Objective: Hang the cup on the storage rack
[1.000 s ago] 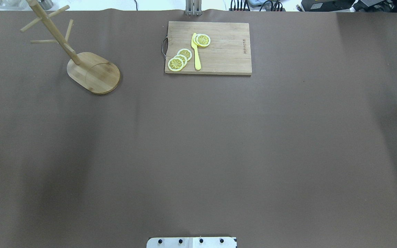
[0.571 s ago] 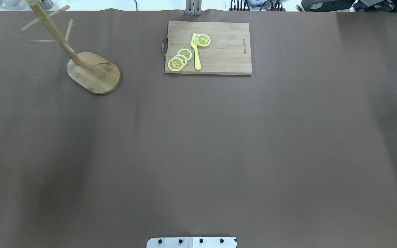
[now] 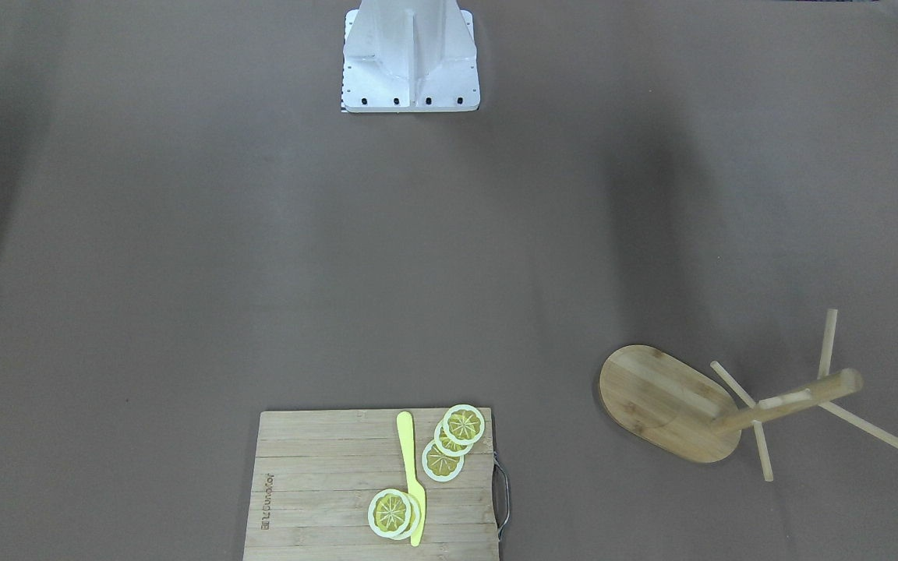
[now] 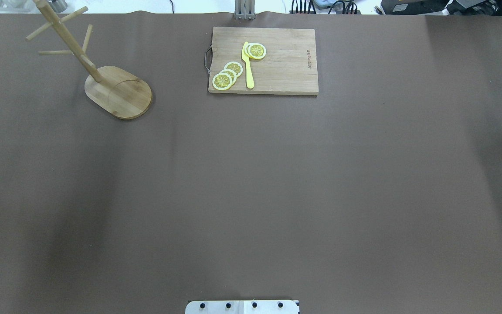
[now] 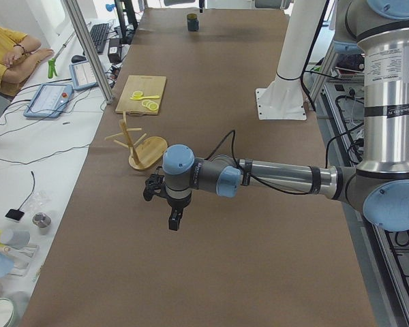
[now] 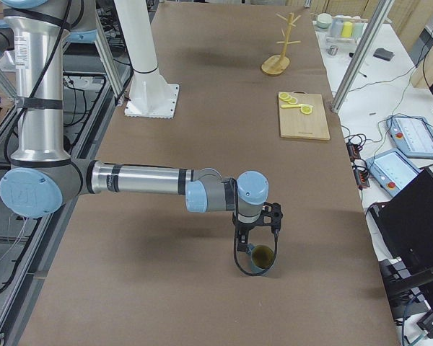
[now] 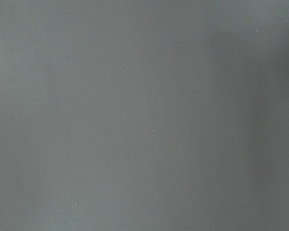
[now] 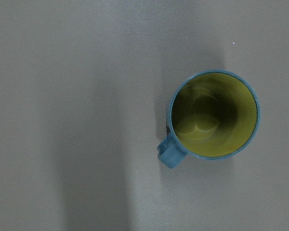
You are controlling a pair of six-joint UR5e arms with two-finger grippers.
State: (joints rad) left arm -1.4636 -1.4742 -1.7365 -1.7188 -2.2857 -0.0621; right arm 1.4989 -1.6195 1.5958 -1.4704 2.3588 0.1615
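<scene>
Big brown worktop [image 4: 251, 196] in a lab, with desks and control boxes along its far side. The cup [image 8: 213, 114] is standing upright on the bare worktop, way out at the robot's right end. From the right wrist camera you look straight down into its yellow inside, with the handle poking toward the lower left of that view. The right tool [image 6: 257, 249] hangs directly over the cup, pointing down. It only shows up in the side view, so I honestly can't tell if it's open or closed, but it's not touching the cup. The rack [image 4: 118, 91] is upright in the far left corner, well apart from the cup. Between them along the far edge there's a cutting board [image 4: 286, 65] with lemon slices [image 4: 227, 75] and a yellow knife [image 4: 248, 67] lying on it. The left arm is stretched out low over the left end of the worktop, near the rack. The left tool [image 5: 173, 221] points down above bare surface, and its wrist camera shows nothing but brown. Same problem here, since it's only in the side view I can't tell whether it's open or closed.
</scene>
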